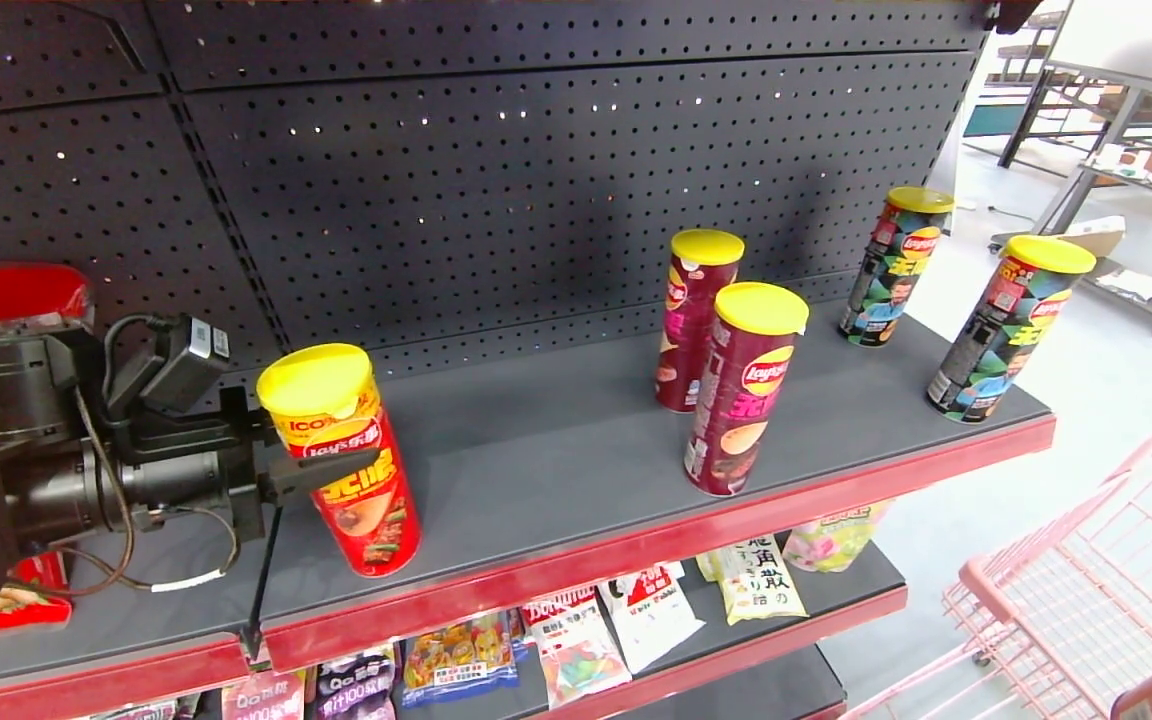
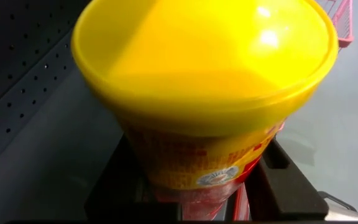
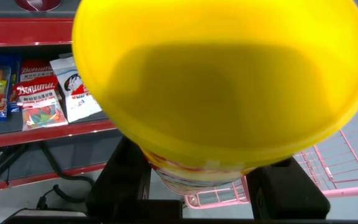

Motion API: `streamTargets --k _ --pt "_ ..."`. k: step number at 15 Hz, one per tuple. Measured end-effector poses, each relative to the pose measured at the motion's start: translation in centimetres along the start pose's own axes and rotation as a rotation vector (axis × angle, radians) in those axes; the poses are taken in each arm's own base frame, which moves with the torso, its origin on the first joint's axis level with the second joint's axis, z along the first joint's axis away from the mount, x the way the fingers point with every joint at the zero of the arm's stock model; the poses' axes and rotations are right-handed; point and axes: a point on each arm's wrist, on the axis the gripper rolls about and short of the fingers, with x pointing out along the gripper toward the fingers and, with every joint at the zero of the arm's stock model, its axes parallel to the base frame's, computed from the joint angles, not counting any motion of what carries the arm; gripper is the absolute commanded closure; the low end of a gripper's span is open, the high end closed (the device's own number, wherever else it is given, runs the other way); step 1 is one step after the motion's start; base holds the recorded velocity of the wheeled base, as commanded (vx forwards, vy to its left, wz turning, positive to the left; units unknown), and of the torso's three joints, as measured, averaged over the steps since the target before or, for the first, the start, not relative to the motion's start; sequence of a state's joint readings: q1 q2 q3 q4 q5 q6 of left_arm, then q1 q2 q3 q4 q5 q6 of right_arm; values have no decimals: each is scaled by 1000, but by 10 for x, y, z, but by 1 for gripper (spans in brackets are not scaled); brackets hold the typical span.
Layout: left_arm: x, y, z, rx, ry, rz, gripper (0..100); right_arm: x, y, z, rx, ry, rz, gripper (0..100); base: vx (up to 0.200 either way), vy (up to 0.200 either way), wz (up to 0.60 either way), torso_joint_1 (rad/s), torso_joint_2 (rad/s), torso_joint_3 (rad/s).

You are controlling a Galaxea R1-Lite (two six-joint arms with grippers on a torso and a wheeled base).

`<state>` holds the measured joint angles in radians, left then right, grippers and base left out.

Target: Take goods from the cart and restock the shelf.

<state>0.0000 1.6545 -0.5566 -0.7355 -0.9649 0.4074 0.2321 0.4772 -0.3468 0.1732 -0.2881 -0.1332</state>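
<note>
The left gripper (image 1: 321,455) pinched the red can (image 1: 371,520), which stood upright near the front edge of the shelf (image 1: 556,470), well left of four other cans (image 1: 746,390). The right gripper (image 3: 197,193) pinched a second can (image 3: 216,81) near the cart (image 3: 347,155).

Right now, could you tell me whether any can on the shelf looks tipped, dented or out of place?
Nothing stands out. The two maroon cans and two patterned cans stand upright with lids on, and the red can, held by the left gripper, stands upright on the shelf near its front edge.
</note>
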Motion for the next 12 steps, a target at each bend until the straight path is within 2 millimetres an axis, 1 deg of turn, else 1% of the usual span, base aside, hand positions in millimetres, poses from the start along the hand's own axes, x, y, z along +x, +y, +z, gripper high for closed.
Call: streamTargets --k 7,8,12 --pt "1 1 -1 -2 -10 -30 100 0 0 0 0 0 0 100 0 0 0 0 0 0" --pt "1 0 -1 -3 -9 -30 0 0 0 0 0 0 -1 100 0 0 0 0 0 0" --pt "1 0 -3 -11 -5 -32 0 0 0 0 0 0 1 100 0 0 0 0 0 0"
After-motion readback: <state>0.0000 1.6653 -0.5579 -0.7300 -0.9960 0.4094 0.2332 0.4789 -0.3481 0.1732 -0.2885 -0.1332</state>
